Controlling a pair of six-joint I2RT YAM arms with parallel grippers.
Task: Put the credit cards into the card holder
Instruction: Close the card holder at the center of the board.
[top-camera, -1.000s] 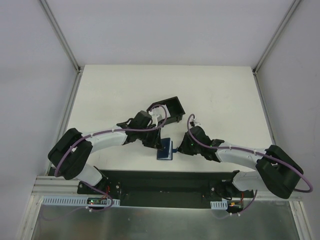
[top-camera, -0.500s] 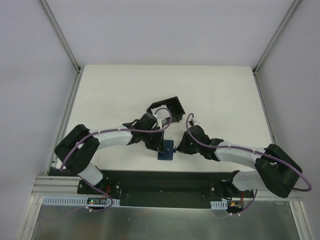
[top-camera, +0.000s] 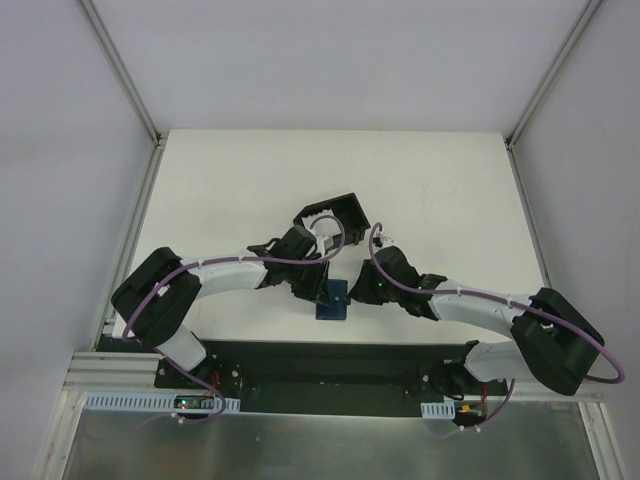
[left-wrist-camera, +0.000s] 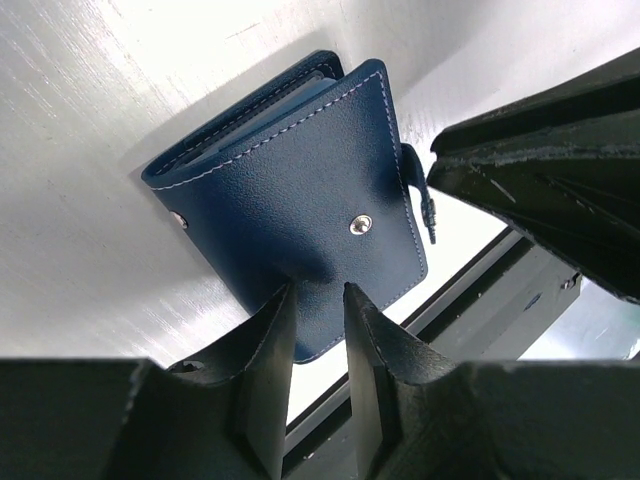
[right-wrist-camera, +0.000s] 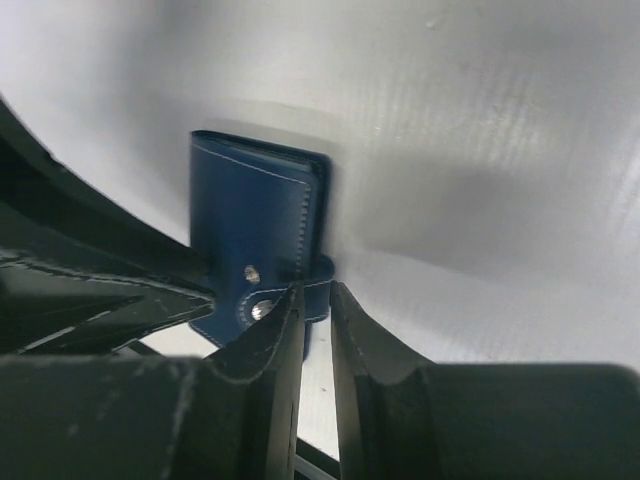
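The card holder (top-camera: 331, 301) is a dark navy folded wallet lying near the table's front edge, between both grippers. In the left wrist view the card holder (left-wrist-camera: 300, 190) lies shut with its snap stud up. My left gripper (left-wrist-camera: 318, 287) rests its tips on the cover, jaws narrowly apart with nothing between them. In the right wrist view the card holder (right-wrist-camera: 255, 225) has its snap tab (right-wrist-camera: 315, 285) reaching between the tips of my right gripper (right-wrist-camera: 316, 289), which is closing on it. The credit cards are not visible in any view.
A black square tray (top-camera: 343, 213) with raised walls stands just behind the left wrist, partly covered by it. The dark base rail (top-camera: 330, 362) runs along the near table edge, close to the wallet. The right gripper's body (left-wrist-camera: 545, 170) fills the right of the left wrist view.
The left arm has shifted only slightly, keeping its gripper at the card holder. The right gripper has edged a little left against the wallet. The wallet has barely moved.
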